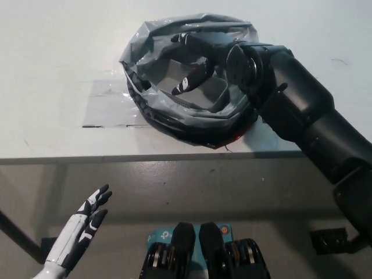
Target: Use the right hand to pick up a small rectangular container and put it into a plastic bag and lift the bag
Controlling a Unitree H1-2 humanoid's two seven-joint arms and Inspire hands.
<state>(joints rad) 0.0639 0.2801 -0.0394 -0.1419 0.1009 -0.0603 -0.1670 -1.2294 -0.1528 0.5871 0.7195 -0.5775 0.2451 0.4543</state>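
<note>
Right hand (195, 61): black, reaching down into the open mouth of the plastic bag; its fingers (187, 83) are spread apart and point toward the counter's left side, closed on nothing that shows.
Right arm (296, 110): black, entering from the lower right and crossing the counter's near edge, its wrist lying over the bag's right rim.
Plastic bag (168, 113): grey, translucent, crumpled, sitting on the counter close to the near edge, with its mouth open upward and its rim rolled in folds round the hand.
Small rectangular container (200, 96): grey, box-shaped, lying inside the bag beneath and just beside the fingers; whether the fingers touch it cannot be told.
Red patch (235, 136): a small strip of red at the bag's lower right, under the rim; what it belongs to cannot be told.
Counter (58, 58): white, with a patch of clear tape (107, 104) on its surface just to the left of the bag, running under the bag's edge.
Left hand (87, 218): white, resting below the counter's near edge at the lower left, fingers spread and holding nothing.
Floor (174, 186): grey, seen below the counter's near edge.
</note>
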